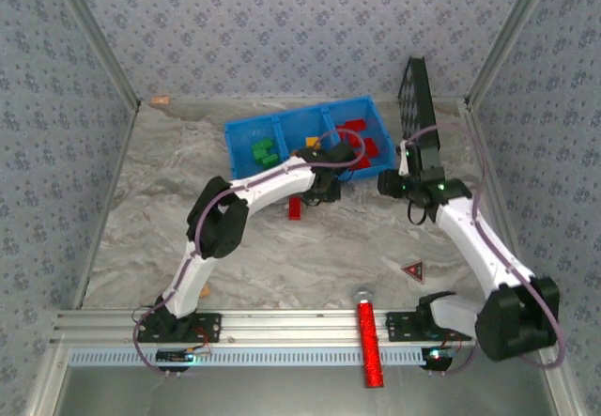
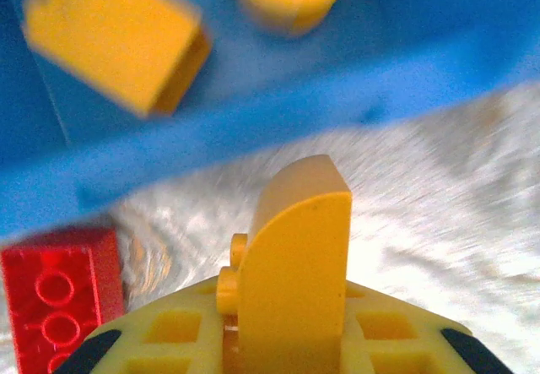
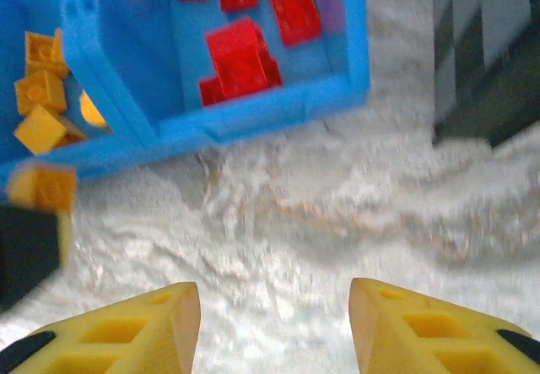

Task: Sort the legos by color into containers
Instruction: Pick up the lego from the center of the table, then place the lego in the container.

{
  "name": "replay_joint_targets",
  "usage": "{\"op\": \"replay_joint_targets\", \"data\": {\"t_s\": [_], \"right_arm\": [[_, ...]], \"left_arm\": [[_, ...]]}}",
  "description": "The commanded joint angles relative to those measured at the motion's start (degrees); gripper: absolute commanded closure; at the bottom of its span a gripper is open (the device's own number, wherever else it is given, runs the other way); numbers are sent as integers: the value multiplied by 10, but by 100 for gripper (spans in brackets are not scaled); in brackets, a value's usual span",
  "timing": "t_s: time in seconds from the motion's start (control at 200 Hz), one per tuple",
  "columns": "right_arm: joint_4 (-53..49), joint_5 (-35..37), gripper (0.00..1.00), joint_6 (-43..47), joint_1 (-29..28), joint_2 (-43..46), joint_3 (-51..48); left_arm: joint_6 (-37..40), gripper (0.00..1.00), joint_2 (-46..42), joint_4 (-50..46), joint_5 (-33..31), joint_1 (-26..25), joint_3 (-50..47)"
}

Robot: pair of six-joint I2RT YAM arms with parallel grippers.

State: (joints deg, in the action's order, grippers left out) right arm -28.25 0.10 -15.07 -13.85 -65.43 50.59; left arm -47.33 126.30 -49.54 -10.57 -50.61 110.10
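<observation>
Yellow brick (image 2: pixel 291 256) seemingly pinched in left claw (image 2: pixel 287 336), beside tray (image 2: pixel 253 129).

Marbled grey-white worktop (image 1: pixel 282 256). Bearing a blue three-compartment tray (image 1: pixel 242 139) at the far middle, a loose red brick (image 1: pixel 295 208) just before its near wall, a red triangle (image 1: pixel 412 269) toward the near right, a tan block (image 1: pixel 160 100) in the far left corner.

blue tray (image 1: pixel 232 148) 1 | compartments (image 1: pixel 246 146) 3 | loose red brick (image 1: pixel 295 208) 1 | red cylinder (image 1: pixel 369 341) 1 | checkered board (image 1: pixel 414 97) 1
</observation>
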Motion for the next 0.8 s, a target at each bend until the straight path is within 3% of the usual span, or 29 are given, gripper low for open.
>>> {"op": "replay_joint_targets", "data": {"t_s": [0.0,0.235,0.35,0.615,0.795], "right_arm": [[-17,38,50,-92,-21,51,-55],[-43,46,43,-173,-92,142,-115],[-59,64,40,-219,-154,156,-117],[-66,132,35,-295,-283,118,-118],[-17,145,26,-310,-328,70,-113]], "left_arm": [[41,85,-37,-20,-26,28,81],[86,85,20,-29,-50,80,200],[80,85,70,-20,-39,110,246],[75,86,222,-48,-33,133,437],[69,86,247,-35,-20,143,446]]}}
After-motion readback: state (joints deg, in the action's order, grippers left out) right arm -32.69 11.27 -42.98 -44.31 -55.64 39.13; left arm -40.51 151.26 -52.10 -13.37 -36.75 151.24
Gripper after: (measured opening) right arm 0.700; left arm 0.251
